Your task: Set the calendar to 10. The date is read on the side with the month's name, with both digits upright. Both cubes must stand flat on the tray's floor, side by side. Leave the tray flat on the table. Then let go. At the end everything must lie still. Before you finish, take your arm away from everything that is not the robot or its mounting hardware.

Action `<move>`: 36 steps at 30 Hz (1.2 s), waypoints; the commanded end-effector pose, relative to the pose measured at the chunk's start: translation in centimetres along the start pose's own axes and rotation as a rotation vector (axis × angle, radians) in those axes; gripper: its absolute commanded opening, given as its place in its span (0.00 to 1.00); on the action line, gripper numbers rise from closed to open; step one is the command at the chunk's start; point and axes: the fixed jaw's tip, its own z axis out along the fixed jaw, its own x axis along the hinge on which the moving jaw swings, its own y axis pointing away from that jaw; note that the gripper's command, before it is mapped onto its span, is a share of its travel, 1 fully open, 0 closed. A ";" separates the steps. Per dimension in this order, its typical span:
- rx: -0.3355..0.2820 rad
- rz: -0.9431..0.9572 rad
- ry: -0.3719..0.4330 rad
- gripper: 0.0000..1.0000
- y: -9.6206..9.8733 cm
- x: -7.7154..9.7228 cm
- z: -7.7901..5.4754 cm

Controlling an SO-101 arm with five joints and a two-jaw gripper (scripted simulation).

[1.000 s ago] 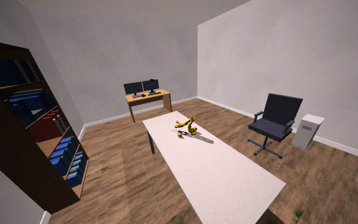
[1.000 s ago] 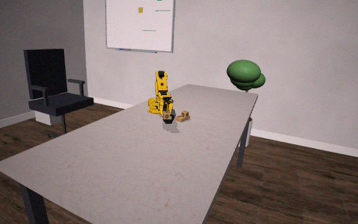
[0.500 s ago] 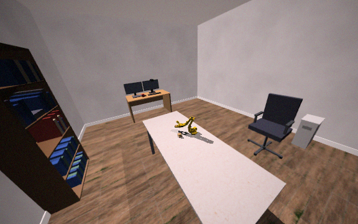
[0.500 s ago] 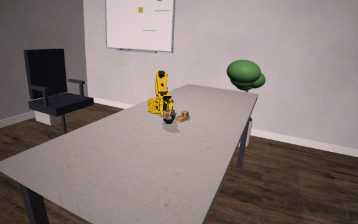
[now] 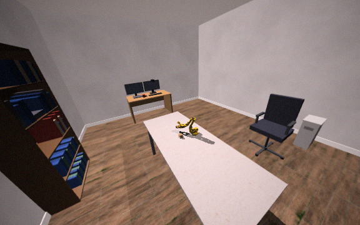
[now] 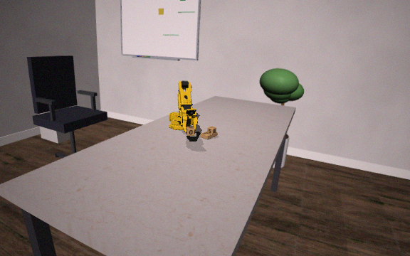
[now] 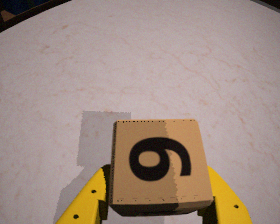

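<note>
My gripper [image 6: 191, 130] [image 7: 161, 192] is shut on a light wooden cube [image 6: 190, 131] [image 7: 153, 162], held above the table. The held cube's face towards the exterior camera reads 0, roughly upright. Its face in the wrist view shows a 6 or 9 turned on its side. The small wooden tray [image 6: 206, 136] is on the table, to the right of the gripper in the exterior view. Another cube [image 6: 210, 131] stands in it, with what looks like a 5 on one face. The tray and its cube are tiny in the top view; the month's name cannot be read.
The arm's yellow base [image 5: 194, 131] [image 6: 175, 121] stands on the white table [image 5: 217, 169] [image 6: 148, 178], behind the held cube in the exterior view. The arm's shadow falls on the table. A chair [image 5: 277, 115] and a bookshelf [image 5: 14, 131] stand away from the table.
</note>
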 end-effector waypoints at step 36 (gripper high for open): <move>0.015 -0.021 -0.014 0.00 -0.4 0.7 0.0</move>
